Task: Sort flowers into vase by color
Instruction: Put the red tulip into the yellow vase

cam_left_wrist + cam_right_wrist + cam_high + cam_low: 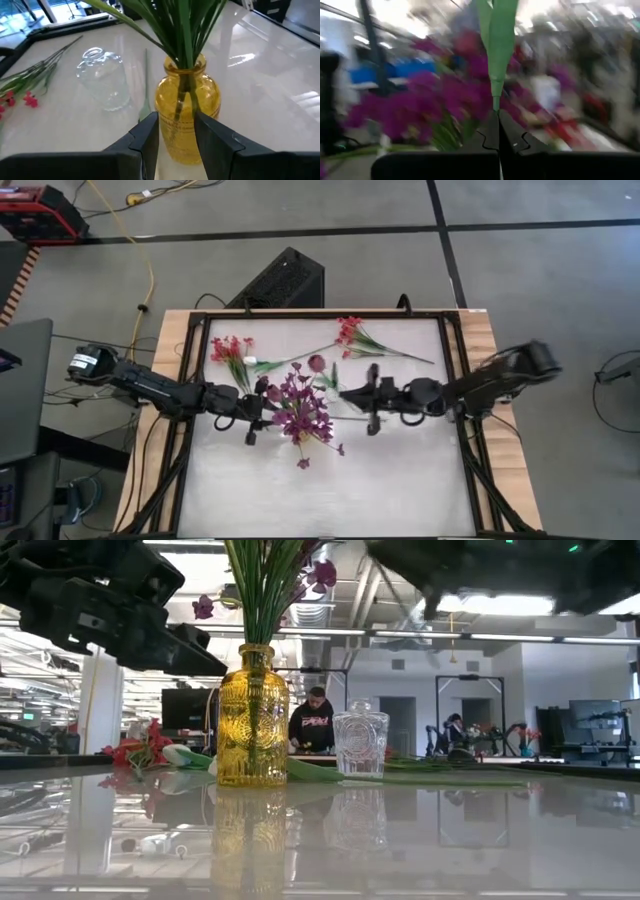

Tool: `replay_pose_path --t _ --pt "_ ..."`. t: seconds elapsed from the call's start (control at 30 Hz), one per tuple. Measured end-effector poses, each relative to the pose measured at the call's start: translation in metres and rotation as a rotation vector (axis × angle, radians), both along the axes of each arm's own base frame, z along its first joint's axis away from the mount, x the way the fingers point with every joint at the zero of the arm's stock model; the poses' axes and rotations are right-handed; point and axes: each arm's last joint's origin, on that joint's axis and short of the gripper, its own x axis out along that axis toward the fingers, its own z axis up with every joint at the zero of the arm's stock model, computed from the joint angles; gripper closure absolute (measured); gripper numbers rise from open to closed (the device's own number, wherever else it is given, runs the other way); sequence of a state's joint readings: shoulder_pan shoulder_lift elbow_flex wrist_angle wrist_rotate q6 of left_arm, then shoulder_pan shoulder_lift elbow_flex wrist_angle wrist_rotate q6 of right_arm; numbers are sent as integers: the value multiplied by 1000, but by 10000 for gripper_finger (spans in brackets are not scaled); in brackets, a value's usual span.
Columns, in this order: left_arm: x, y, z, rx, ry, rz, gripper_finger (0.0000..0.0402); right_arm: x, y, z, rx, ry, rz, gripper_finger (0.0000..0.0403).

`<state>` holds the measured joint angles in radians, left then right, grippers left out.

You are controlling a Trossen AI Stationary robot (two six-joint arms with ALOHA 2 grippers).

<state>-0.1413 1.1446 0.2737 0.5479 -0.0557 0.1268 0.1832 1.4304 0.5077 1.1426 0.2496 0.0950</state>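
1. The purple flowers (303, 412) stand in the yellow vase (252, 718) near the table's middle; only the low view shows that vase whole (from overhead the blooms cover it).
2. The left wrist view shows the left gripper (176, 131) with jaws apart, both short of the vase.
3. The right gripper (498, 131) is clamped on a green stem (496, 45), raised above the clear vase (360, 743).
4. Red flowers (231, 350) lie far left, another red sprig (352, 332) near the far edge; the near half of the table (400, 480) lies open.
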Motion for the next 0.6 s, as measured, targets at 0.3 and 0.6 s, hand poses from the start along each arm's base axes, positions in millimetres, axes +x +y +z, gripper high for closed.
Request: replay_pose_path --t 0.3,0.6 --pt "0 0 0 -4 2 -16 288 -71 -25 -1 328 403 -462 386" --pt "1 -1 4 -3 -38 -18 288 -97 -53 -42 681 760 -666 385"
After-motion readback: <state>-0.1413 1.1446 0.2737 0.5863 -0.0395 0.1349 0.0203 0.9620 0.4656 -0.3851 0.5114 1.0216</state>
